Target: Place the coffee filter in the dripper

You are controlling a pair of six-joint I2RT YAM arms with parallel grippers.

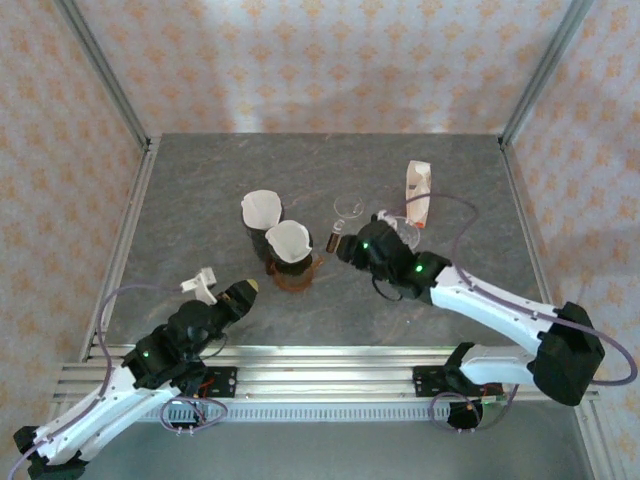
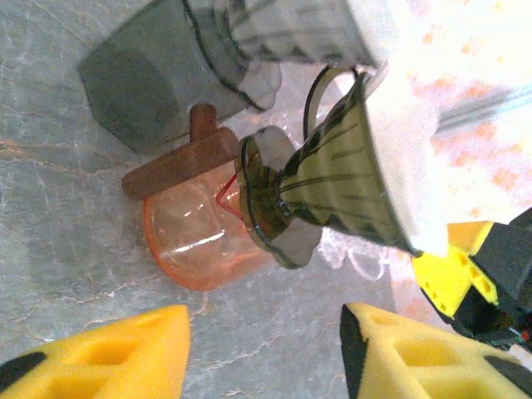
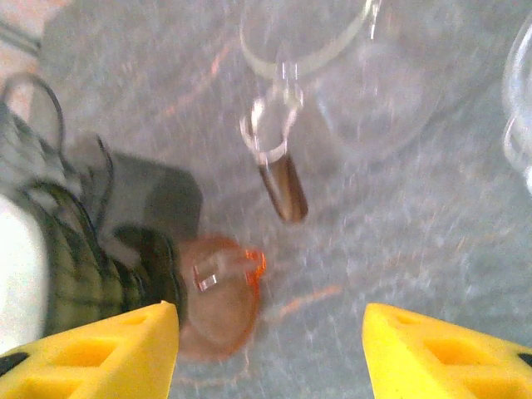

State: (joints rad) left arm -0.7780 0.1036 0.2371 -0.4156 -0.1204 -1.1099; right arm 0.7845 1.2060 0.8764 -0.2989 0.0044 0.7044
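Grey marbled tabletop, seen from above, carries a white paper coffee filter seated in a smoked dark plastic dripper atop an orange glass carafe. Left wrist view: left fingers apart and empty, just short of the dripper. Right wrist view: right fingers likewise spread, holding nothing. Placement looks done; next, withdraw both arms without nudging it.

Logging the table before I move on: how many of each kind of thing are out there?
Dark drippers: 2
White paper filters: 2
Orange glass server: 1
Clear glass vessels: 2
White-and-red packet: 1
Dark grey container: 1
Total: 9
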